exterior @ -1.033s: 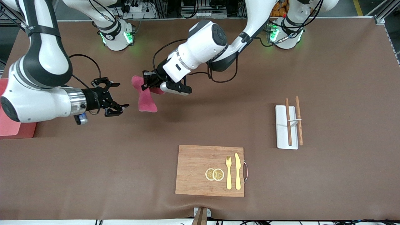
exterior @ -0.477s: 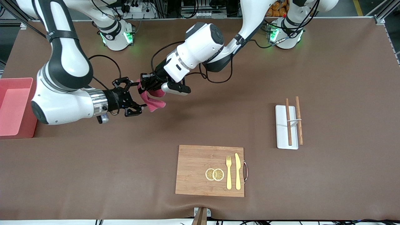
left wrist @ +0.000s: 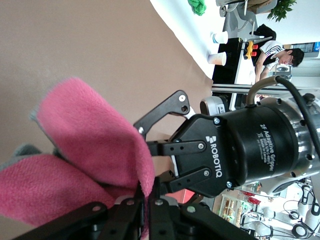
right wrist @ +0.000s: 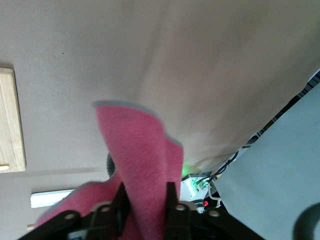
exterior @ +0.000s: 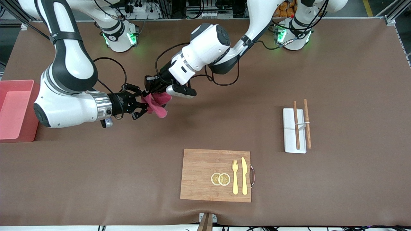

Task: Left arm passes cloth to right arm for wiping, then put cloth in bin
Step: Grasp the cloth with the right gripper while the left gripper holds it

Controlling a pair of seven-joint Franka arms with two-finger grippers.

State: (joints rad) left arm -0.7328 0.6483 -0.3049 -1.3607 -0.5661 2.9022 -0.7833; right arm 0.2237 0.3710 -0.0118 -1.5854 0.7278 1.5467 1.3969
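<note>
The crimson cloth (exterior: 157, 105) hangs in the air between both grippers, over the table between the two bases. My left gripper (exterior: 149, 90) is shut on its upper part; in the left wrist view its jaws (left wrist: 149, 187) pinch a fold of the cloth (left wrist: 90, 135). My right gripper (exterior: 143, 103) comes in from the bin's end, and its fingers are closing around a cloth fold (right wrist: 142, 155) in the right wrist view (right wrist: 146, 192). The pink bin (exterior: 17, 138) stands at the right arm's end of the table.
A wooden board (exterior: 199, 166) with two lemon slices (exterior: 220, 179), a fork (exterior: 235, 176) and a knife (exterior: 244, 175) lies near the front camera. A white tray (exterior: 290, 141) with chopsticks (exterior: 296, 125) lies toward the left arm's end.
My right arm has moved a little closer to the cloth and narrowed its fingers around it. My left gripper has stayed almost still, holding the cloth.
</note>
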